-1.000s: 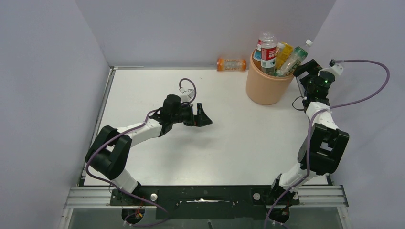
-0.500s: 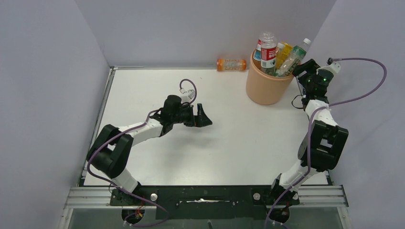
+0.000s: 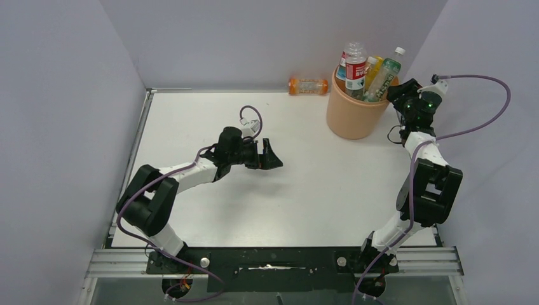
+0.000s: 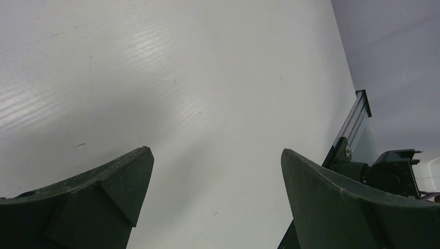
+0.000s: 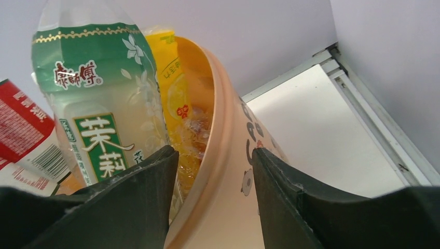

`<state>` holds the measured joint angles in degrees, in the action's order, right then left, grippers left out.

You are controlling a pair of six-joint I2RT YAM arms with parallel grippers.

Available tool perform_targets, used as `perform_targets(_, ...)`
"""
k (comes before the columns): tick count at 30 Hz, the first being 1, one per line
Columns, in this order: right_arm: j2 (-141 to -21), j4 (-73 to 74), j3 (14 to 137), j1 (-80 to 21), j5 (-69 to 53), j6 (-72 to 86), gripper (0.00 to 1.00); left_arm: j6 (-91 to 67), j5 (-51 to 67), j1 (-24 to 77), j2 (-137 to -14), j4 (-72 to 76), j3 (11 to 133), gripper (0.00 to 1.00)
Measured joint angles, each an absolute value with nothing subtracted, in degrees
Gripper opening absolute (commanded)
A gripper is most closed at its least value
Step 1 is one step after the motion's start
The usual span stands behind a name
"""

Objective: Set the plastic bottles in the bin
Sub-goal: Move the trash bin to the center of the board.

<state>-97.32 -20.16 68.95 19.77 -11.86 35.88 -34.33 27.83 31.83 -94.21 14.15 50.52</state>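
Packing step, seemingly: right gripper [image 5: 214, 155] astride bin [image 3: 349, 121] rim, grasp unclear; left gripper [image 4: 216, 153] released. Calls for fetching bottle [image 3: 309, 86] at bin's 9 o'clock.

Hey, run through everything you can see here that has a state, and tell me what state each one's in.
bin: upright, nearly full.
green-label bottle: upright in bin, cap on.
red-label bottle: upright in bin.
yellow bottle: in bin.
orange bottle: on its side by the back wall, outside bin.
left gripper: open, empty.
right gripper: jaws straddling the bin's rim, grip unclear.
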Motion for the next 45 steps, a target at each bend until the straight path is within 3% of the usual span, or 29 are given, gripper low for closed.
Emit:
perform_targets(29,-92.9,-20.1,64.1,9.9,-14.2,33.5,0.52,-35.0,27.9,33.2,-94.6,14.5,50.5,0.97)
perform_targets(45,-92.6,-19.7,64.2,-0.4,-13.7,33.4,0.52,-35.0,26.9,33.7,-91.9,12.3,50.5,0.97)
